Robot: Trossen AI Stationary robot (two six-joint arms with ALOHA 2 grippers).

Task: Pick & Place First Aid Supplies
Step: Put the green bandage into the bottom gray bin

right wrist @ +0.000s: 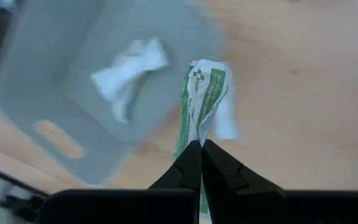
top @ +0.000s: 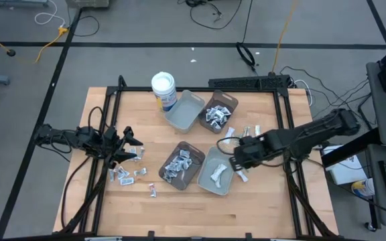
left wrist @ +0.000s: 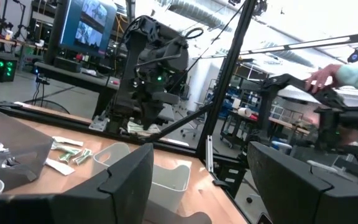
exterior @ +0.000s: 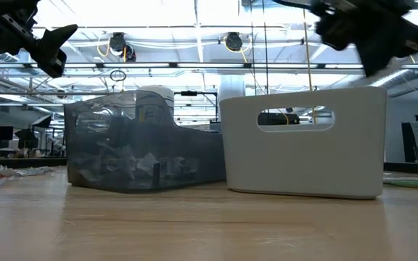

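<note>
Small white and silvery packets [top: 127,173] lie loose on the wood near the table's left side, and more fill two brown trays [top: 181,165] [top: 218,112]. My left gripper [top: 133,143] [left wrist: 197,171] is open and hovers above the loose packets, touching nothing. My right gripper [top: 236,161] [right wrist: 199,149] is shut on a green-and-white packet [right wrist: 201,99] beside the right rim of a light grey tray [top: 206,182] [right wrist: 36,93]. That tray holds two crumpled white packets [right wrist: 129,68]. My right gripper pinches the green-and-white packet near its middle between its two fingertips, coming from above and pointing down. The packet shows on both sides of the fingers, lifted clear, over the wood just beside the grey tray's rim.
A white round tub [top: 164,87] stands at the far side next to a second grey tray [top: 185,111]. Pale strips [top: 248,132] lie on the wood right of the trays, one [right wrist: 227,121] under the held packet. In the low view the trays [exterior: 303,141] block the middle.
</note>
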